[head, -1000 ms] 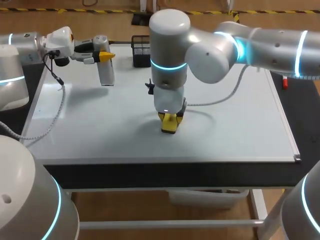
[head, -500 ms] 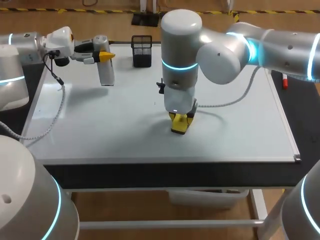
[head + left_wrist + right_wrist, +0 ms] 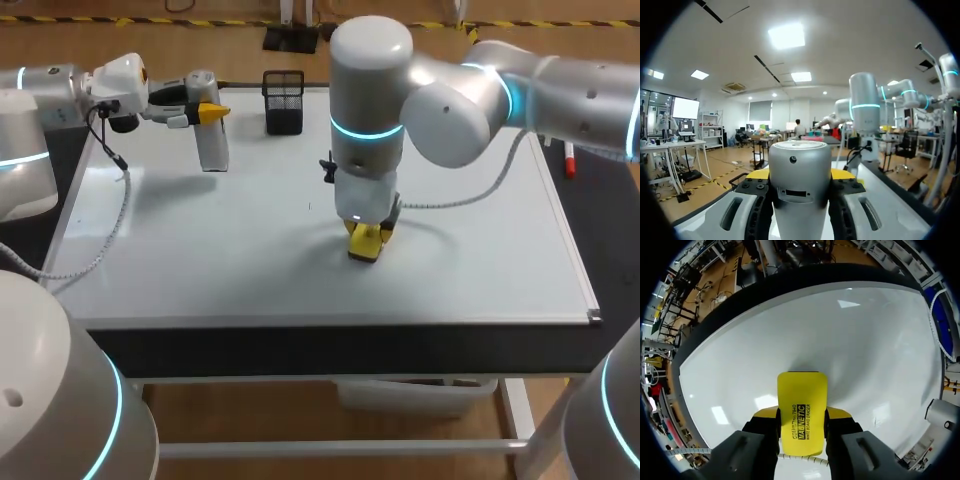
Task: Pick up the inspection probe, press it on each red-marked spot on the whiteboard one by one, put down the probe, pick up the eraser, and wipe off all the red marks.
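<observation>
**Yellow eraser in right gripper, low on the whiteboard**

Right gripper (image 3: 366, 242) comes in from the right side & hangs vertical over the middle of the whiteboard (image 3: 480, 250). Both fingers are clamped on the eraser (image 3: 367, 246) from 2 sides. The eraser is a flat yellow block w/ rounded corners and smooth plastic faces. In the right wrist view black print runs along its length; the text isn't read off here. In the same view the eraser (image 3: 802, 390) sticks out past the yellow fingertips of the right gripper (image 3: 801, 424) toward the whiteboard (image 3: 865, 340). In the head view its lower end sits at the board surface, but actual contact can't be confirmed.

The board is glossy white w/ a thin pale frame. It lies flat on a dark table (image 3: 300, 350) & picks up ceiling-light reflections.

Left gripper (image 3: 205, 112) is held level over the far left corner of the board, fingers closed on the probe (image 3: 212, 145). The probe is a pale grey, smooth, roundish body hanging below the fingers, clear of the board. In the left wrist view the probe (image 3: 800, 165) fills the gap btwn the fingers of the left gripper (image 3: 801, 175), w/ a small round dot & a dark slot on its face.

A black wire-mesh basket (image 3: 284, 100), square in shape, stands at the far edge of the board. Its contents can't be made out.
</observation>
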Tool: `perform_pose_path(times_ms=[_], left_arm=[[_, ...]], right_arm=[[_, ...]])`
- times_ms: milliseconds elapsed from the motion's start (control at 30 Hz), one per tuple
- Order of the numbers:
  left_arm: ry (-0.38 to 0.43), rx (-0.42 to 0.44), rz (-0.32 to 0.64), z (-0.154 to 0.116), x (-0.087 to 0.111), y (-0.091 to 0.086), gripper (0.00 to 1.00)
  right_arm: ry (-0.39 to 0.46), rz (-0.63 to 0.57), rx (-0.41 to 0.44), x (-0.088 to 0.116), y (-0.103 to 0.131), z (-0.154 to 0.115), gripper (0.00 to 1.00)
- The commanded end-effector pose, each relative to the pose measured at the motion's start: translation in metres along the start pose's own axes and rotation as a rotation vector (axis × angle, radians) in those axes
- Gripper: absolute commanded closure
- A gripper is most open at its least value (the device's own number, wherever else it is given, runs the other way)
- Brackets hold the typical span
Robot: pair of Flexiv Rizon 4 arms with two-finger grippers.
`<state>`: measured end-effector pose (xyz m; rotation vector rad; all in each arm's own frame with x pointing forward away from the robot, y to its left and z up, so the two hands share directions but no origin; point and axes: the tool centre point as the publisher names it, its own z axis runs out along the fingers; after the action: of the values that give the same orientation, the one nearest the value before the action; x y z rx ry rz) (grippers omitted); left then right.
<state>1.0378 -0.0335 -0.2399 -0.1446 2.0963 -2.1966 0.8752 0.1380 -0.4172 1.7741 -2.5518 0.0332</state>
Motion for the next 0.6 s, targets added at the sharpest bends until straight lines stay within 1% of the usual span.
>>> perform_pose_path(times_ms=[33, 100, 267, 600], left_arm=[[0.001, 0.001, 0.0, 0.0, 0.0, -0.001, 1.0], [0.001, 0.001, 0.0, 0.0, 0.0, -0.001, 1.0], [0.001, 0.001, 0.0, 0.0, 0.0, -0.001, 1.0], [0.001, 0.001, 0.0, 0.0, 0.0, -0.001, 1.0]], right_arm=[[0.02, -0.005, 0.014, 0.002, -0.009, -0.03, 1.0], [0.018, -0.01, 0.04, 0.0, -0.016, -0.038, 1.0], [0.017, -0.018, 0.046, -0.004, -0.027, -0.046, 1.0], [0.017, -0.018, 0.046, -0.004, -0.027, -0.046, 1.0]])
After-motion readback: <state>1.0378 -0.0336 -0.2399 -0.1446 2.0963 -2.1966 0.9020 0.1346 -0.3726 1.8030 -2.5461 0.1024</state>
